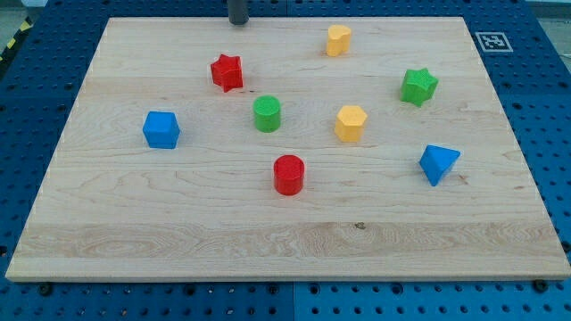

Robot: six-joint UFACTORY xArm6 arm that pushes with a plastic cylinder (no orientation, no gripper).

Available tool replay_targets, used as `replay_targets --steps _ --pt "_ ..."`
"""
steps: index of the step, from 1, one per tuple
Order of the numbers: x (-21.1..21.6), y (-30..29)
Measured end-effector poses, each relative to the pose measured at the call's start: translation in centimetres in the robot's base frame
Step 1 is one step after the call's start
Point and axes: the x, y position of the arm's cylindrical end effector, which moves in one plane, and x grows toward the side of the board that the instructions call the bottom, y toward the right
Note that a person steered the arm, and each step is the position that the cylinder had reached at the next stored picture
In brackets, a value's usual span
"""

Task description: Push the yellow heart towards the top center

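Pale wood board (178, 223) on blue pegboard (36, 80); my tip (238, 22) top centre-left, no fingers, holding nothing.

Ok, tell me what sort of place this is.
Probably a robotics lab bench: a wooden board lies on a blue perforated table, a printed marker tag sits at the board's corner, and my tip rests near the view's top edge.
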Motion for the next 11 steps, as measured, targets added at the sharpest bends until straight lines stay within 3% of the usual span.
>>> replay_targets --steps 2,3,4,7,8,9,11 --pt "0.1 0.9" --pt "3.0 6.5" --pt "9.1 9.7" --pt "11.5 11.4" --pt "11.6 14.4" --pt "7.9 18.5" --pt "6.6 20.2"
